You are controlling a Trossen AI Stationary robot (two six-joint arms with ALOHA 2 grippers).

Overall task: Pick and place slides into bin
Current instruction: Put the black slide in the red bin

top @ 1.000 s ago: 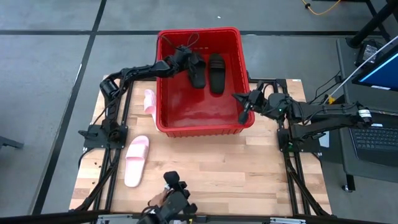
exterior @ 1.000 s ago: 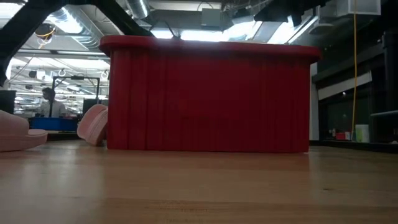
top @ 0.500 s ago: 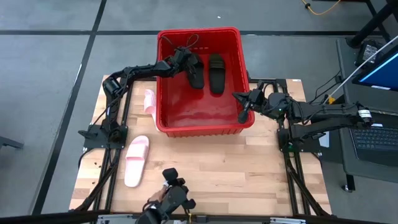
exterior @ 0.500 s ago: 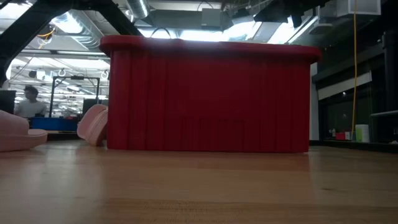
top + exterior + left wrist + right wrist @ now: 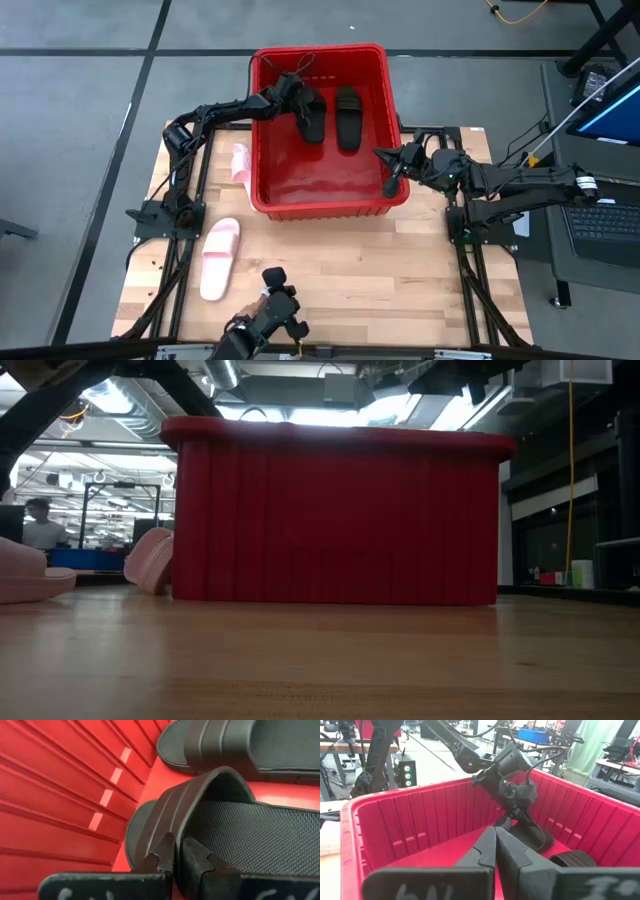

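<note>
The left gripper [image 5: 177,857], fingers pressed together, pinches the wide strap of a matte black slide sandal [image 5: 312,118] inside the large red plastic crate [image 5: 270,150]. The sandal's long axis runs toward the crate's far wall, beside a second black sandal [image 5: 347,117]. The right gripper [image 5: 392,172], closed and empty, hovers at the crate's right rim. One pale pink sandal [image 5: 218,258] lies on the wooden table [image 5: 380,270]; another [image 5: 240,163] is half hidden behind the crate's left wall.

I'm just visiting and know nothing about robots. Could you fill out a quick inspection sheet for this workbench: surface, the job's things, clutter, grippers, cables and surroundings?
Surface: wooden table, on a dark frame.
Job's things: red bin holds two black slides; one pink slide lies flat on the table, another pink slide leans at the bin's left wall.
Clutter: nothing seen.
Grippers: left gripper is shut on the strap of a black slide inside the bin; right gripper is shut, holding nothing, at the bin's right wall.
Cables: yellow cable on the floor.
Surroundings: grey floor, laptop at right, a person far behind.
</note>
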